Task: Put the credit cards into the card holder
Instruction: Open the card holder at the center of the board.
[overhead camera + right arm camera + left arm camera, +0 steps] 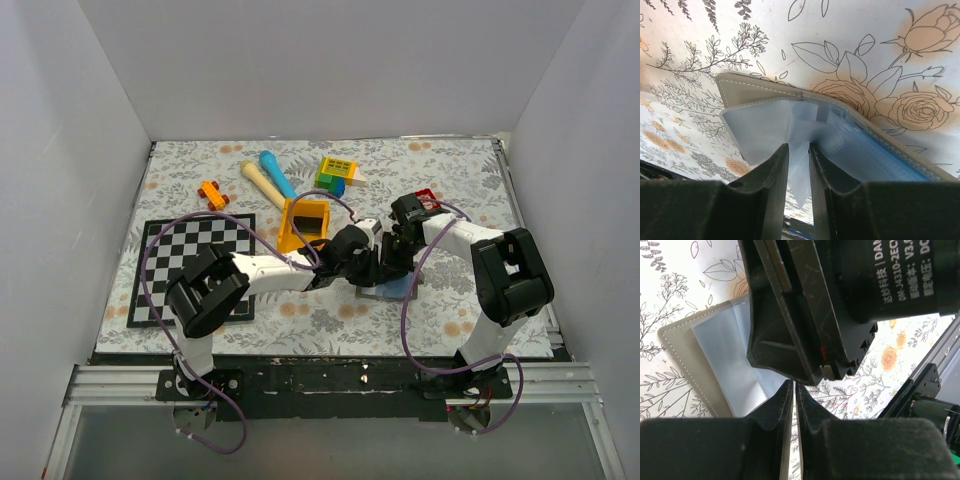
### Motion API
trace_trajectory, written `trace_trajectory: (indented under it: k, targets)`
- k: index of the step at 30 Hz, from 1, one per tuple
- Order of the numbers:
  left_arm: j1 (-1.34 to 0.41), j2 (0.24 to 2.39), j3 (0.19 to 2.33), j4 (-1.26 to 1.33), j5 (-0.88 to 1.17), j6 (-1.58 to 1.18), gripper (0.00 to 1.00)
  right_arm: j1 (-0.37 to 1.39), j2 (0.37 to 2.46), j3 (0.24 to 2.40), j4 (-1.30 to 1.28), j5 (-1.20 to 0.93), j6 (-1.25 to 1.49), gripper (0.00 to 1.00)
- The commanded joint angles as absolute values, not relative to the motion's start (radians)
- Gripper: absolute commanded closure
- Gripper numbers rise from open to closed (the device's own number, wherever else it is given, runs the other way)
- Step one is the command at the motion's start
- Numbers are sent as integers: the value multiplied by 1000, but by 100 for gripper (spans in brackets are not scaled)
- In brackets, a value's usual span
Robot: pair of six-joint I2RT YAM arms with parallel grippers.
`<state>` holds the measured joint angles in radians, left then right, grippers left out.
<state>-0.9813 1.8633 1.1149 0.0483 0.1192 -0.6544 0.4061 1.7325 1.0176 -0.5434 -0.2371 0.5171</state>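
Right gripper (pixel 797 148) is part open at a clear pocket (pixel 760 125) of the open card holder (pixel 752 89), left gripper (pixel 794 386) closed, seemingly empty, beside it, toward the table's (pixel 450 180) near edge, right of middle; we judge it light, floppy, slick, best gripped at its stiffer stitched cover.

top looks down; both wrists closely share card holder (pixel 752 90)

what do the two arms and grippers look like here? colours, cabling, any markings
The arms match: left arm and right arm have white links and bulky black joint housings. A purple cable loops along each. Left gripper and right gripper have matte black fingers tapering to wedge tips. A black motor housing carries white printed text, partly Chinese.
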Motion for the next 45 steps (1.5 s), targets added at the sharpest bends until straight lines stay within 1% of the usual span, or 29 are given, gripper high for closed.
trace_trajectory:
  k: [1,8,16,24,33,34,35,36,37,45]
  targets:
    - [-988,1905,1161,61,120,-637,94,413,1773,1022,-492,-227,515,68]
    - [-989,1953,1161,77,118,-652,96,413,1773,1025,-500,-226,511,68]
    - [-988,1985,1157,80,106,-652,96,413,1763,1025,-508,-229,506,68]
    - [-988,2016,1149,72,118,-664,97,413,1651,1012,-541,-160,514,68]
    - [-989,2023,1149,66,114,-664,97,410,1542,937,-554,-49,566,68]
    - [-988,2025,1149,64,114,-664,97,408,1542,934,-560,-40,571,69]
    - [-988,2026,1149,64,112,-664,97,407,1543,931,-564,-28,575,72]
    - [-988,2025,1149,63,112,-664,97,405,1546,933,-569,-15,580,84]
    - [-988,2023,1150,60,110,-663,97,403,1552,934,-578,-5,583,98]
    - [-982,1996,1150,26,74,-660,97,400,1585,937,-627,92,615,99]
